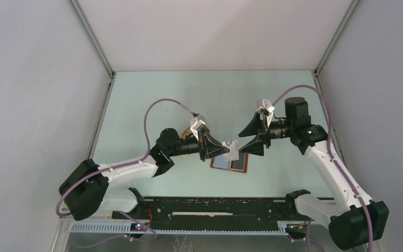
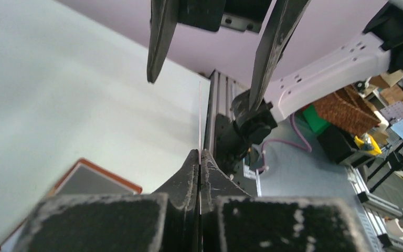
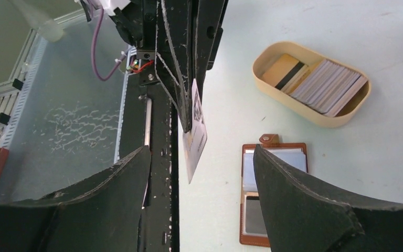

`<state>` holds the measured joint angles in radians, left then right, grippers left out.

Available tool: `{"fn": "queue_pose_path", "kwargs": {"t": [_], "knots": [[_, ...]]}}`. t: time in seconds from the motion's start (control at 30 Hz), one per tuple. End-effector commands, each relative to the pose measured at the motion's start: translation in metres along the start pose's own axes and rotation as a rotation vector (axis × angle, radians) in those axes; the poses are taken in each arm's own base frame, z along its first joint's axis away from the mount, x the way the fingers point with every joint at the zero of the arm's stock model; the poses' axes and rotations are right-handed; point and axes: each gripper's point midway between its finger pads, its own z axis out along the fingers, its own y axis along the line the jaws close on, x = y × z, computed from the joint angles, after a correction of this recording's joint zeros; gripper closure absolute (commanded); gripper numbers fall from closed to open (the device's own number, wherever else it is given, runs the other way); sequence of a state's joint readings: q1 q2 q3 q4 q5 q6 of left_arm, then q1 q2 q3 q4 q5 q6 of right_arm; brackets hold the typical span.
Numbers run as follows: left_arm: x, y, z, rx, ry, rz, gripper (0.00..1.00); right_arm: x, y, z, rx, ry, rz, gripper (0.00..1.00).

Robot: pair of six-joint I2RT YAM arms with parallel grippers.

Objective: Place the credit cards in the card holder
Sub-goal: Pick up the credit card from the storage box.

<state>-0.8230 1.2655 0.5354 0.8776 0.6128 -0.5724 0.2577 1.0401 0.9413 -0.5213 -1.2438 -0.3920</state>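
Barely begun, I judge: my left gripper [image 1: 224, 149] is clamped on one thin white plastic credit card [image 3: 195, 139], in the air above the open reddish-brown leather card holder [image 3: 252, 210]. My right gripper [image 1: 241, 142] gapes either side of it, holding nothing. A stack of cards [image 3: 328, 86] waits in the tan oval tray [image 3: 294, 105].

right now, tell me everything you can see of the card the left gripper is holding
The card is a thin white rectangle that looks like plastic, with dark print near its gripped edge and a faint tan band lower down. The left gripper pinches it by the middle of one long edge, so it hangs tilted in the air, apparently not touching the open card holder. The left wrist view shows it edge-on as a thin line. The right gripper has its open fingers on either side of it, not touching.
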Motion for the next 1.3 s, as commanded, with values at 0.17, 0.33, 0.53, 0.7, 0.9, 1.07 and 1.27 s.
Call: {"fn": "queue_pose_path", "kwargs": {"t": [0.17, 0.33, 0.53, 0.7, 0.9, 1.07, 1.27], "knots": [[0.027, 0.011, -0.012, -0.039, 0.145, 0.073, 1.00, 0.017, -0.010, 0.019, -0.019, 0.107, 0.023, 0.21], [0.033, 0.014, -0.012, -0.036, 0.163, 0.073, 1.00, 0.028, -0.014, 0.028, -0.039, 0.156, 0.060, 0.26], [0.036, 0.015, -0.011, -0.031, 0.175, 0.066, 1.00, 0.038, -0.013, 0.036, -0.074, 0.205, 0.075, 0.51], [0.035, 0.018, -0.012, -0.036, 0.172, 0.061, 1.00, 0.038, -0.012, 0.036, -0.086, 0.216, 0.035, 0.80], [0.033, 0.022, -0.012, -0.054, 0.160, 0.043, 0.96, 0.039, -0.010, 0.035, -0.094, 0.219, 0.005, 1.00], [0.021, 0.032, -0.023, -0.133, 0.089, 0.039, 0.63, 0.040, -0.013, 0.032, -0.076, 0.223, 0.017, 1.00], [-0.001, 0.040, -0.050, -0.291, -0.031, 0.107, 0.40, 0.035, -0.030, 0.017, -0.008, 0.155, 0.131, 1.00]]}}
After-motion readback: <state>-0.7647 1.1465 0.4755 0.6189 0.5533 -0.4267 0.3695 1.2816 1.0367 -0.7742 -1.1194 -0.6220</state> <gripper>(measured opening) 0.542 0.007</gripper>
